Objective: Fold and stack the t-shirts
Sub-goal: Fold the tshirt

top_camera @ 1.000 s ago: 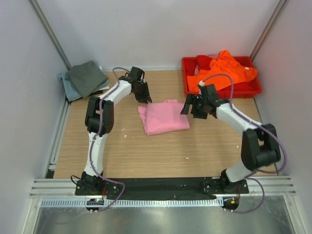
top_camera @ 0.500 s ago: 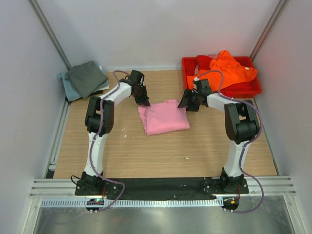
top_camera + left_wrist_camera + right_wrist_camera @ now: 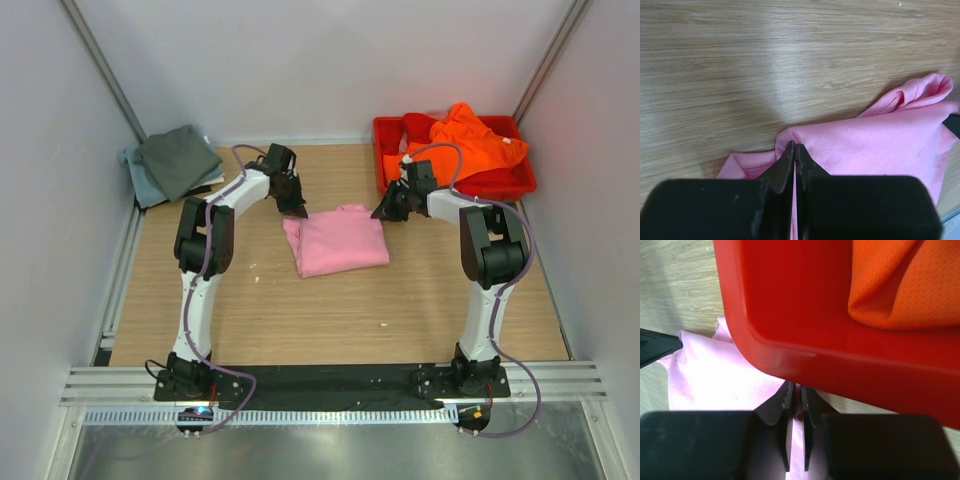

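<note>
A folded light pink t-shirt (image 3: 335, 242) lies mid-table. My left gripper (image 3: 295, 208) is down at its far left corner, and in the left wrist view the gripper (image 3: 795, 146) is shut on a pinch of the pink cloth (image 3: 875, 145). At the far right corner sits my right gripper (image 3: 383, 213); its wrist view shows the gripper (image 3: 795, 390) shut on a thin fold of pink t-shirt (image 3: 715, 375), just under the tray's corner. An orange t-shirt (image 3: 465, 140) (image 3: 905, 285) is heaped in the tray. A dark grey t-shirt (image 3: 178, 160) lies on a pale blue-grey one (image 3: 135, 178) at the back left.
The red plastic tray (image 3: 520, 185) stands at the back right, and its near corner (image 3: 805, 315) overhangs my right fingers closely. White walls and metal rails enclose the table on three sides. Bare wood lies between the pink t-shirt and the arm bases.
Both grippers have closed on the pink t-shirt's far corners. The right gripper moved back and down toward the tray's corner; the left one barely shifted.
</note>
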`<action>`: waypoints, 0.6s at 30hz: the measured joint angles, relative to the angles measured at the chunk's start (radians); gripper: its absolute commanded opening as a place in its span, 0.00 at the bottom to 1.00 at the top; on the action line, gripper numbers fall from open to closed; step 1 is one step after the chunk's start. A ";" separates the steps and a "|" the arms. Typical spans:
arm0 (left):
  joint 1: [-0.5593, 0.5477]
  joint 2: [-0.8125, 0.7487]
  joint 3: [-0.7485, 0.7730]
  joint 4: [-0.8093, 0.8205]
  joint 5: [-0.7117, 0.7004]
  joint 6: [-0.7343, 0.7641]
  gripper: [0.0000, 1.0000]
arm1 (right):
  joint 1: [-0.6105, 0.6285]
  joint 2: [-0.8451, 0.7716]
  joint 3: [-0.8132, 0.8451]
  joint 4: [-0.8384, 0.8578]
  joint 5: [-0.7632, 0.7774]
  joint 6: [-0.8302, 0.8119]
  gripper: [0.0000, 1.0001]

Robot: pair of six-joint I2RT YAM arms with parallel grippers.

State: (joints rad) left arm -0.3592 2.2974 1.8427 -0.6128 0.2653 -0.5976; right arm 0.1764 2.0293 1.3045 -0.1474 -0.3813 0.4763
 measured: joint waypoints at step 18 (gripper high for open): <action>-0.011 -0.265 -0.024 -0.121 -0.068 -0.031 0.00 | -0.001 -0.104 0.075 -0.130 -0.047 -0.030 0.02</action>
State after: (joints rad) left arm -0.3698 2.0323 1.8183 -0.7341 0.1974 -0.6289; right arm 0.1753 1.9251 1.3796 -0.2771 -0.4286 0.4461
